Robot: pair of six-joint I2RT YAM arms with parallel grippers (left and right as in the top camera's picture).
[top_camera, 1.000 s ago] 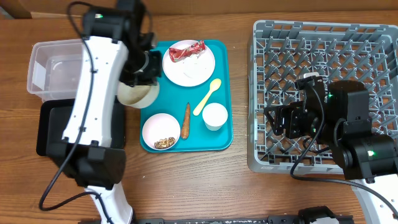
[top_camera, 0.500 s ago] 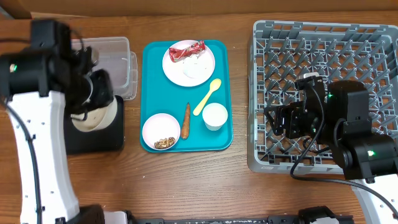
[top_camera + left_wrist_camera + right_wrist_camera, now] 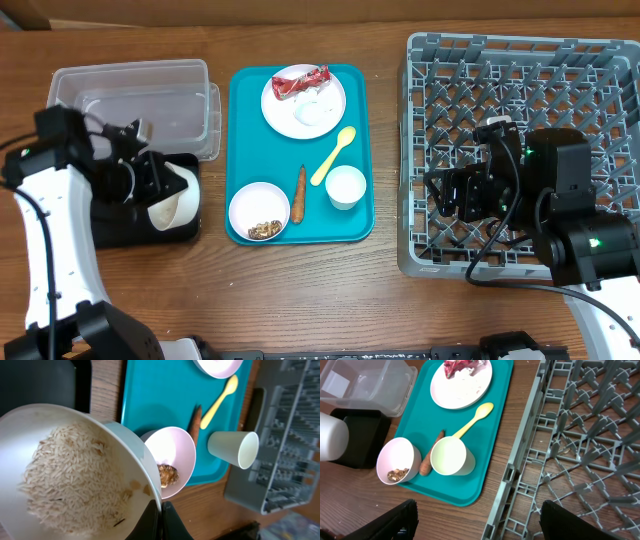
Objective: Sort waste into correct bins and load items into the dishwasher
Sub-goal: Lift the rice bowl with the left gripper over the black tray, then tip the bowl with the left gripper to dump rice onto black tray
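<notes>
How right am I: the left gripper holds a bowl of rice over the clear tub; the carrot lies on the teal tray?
No: in the overhead view the left gripper holds the bowl of rice over the black tray, not the clear tub. The carrot is on the teal tray.

Likely a robotics lab staged as a kitchen: robot arms (image 3: 45, 260) work at a wooden table (image 3: 320, 300) holding a grey dish rack (image 3: 500, 45), a teal serving tray (image 3: 350, 225) and a clear plastic tub (image 3: 130, 85).
</notes>
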